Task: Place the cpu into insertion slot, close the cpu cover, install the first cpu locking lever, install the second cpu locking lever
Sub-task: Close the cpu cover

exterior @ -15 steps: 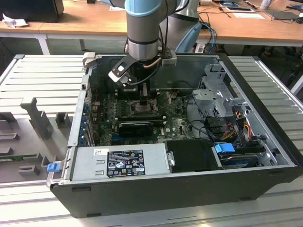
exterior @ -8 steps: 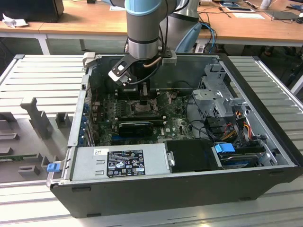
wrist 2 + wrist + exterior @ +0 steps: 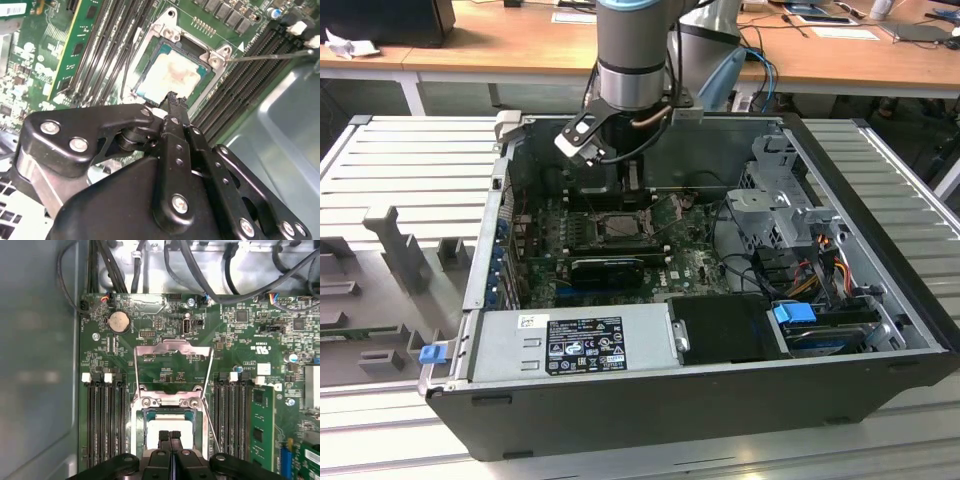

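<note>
A dark computer case (image 3: 720,420) lies open on a grey slatted worktop (image 3: 410,160). Its silver power supply (image 3: 570,345) sits nearest in the exterior view, with the green motherboard (image 3: 690,265) beyond it. Wooden desks (image 3: 500,40) stand behind the case.

The arm (image 3: 632,50) comes straight down into the case at the far side, its wrist just above the board. The jaws are closed with nothing between them. In the first wrist view the two black fingertips (image 3: 165,436) press together over the near edge of the cpu (image 3: 152,432); whether they touch it cannot be told.

The cpu lies flat in the insertion slot (image 3: 167,413), its pale metal top smudged beige. The cpu cover (image 3: 172,345) stands swung up off the slot on its hinge. A thin locking lever (image 3: 270,56) juts out free beside the slot.
</note>
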Robot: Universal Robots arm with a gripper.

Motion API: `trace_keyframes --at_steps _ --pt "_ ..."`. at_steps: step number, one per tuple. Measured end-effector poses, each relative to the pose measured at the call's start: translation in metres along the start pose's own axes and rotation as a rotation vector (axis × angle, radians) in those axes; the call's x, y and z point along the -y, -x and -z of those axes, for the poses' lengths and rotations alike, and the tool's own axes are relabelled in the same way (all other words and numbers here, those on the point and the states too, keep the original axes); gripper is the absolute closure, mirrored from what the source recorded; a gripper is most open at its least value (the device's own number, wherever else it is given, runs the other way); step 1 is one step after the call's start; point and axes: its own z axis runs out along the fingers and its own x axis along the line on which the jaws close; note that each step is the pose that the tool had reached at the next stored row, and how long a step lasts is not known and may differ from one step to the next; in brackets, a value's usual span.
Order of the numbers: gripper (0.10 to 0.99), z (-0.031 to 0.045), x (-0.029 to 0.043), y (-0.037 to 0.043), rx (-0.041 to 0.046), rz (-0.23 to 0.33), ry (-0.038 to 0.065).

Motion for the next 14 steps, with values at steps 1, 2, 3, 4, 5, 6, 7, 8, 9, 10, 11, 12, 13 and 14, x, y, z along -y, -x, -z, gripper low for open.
trace_keyframes --at_steps 1,2,3,4,5,6,7,8,9,10,11,12,13,14 --pt "0.980 0.0022 -0.0001 0.0000 0.0000 0.000 0.000" --pt "0.980 0.0046 -0.0002 0.0000 -0.0001 0.000 0.000" --pt "0.980 0.0113 -0.0004 0.0000 0.0000 0.000 0.000" --pt "0.980 0.0149 -0.0006 0.0000 0.0000 0.000 0.000" --pt "0.980 0.0153 -0.0006 -0.0001 -0.0003 0.000 0.000" --pt "0.980 0.0154 -0.0017 0.0000 -0.0001 0.000 0.000" --pt "0.980 0.0154 -0.0023 0.0000 0.0000 0.000 0.000" --pt "0.980 0.0154 -0.0028 0.0000 0.0000 0.000 0.000" --pt "0.980 0.0153 -0.0029 0.0000 0.0000 0.000 0.000" --pt "0.980 0.0153 -0.0038 0.0000 0.0000 0.000 0.000" --pt "0.980 0.0152 -0.0053 0.0000 0.0000 0.000 0.000" --pt "0.980 0.0151 -0.0081 0.0000 -0.0001 0.000 0.000" --pt "0.980 0.0151 -0.0088 0.0000 -0.0001 0.000 0.000" --pt "0.980 0.0150 -0.0106 0.0000 -0.0001 0.000 0.000"
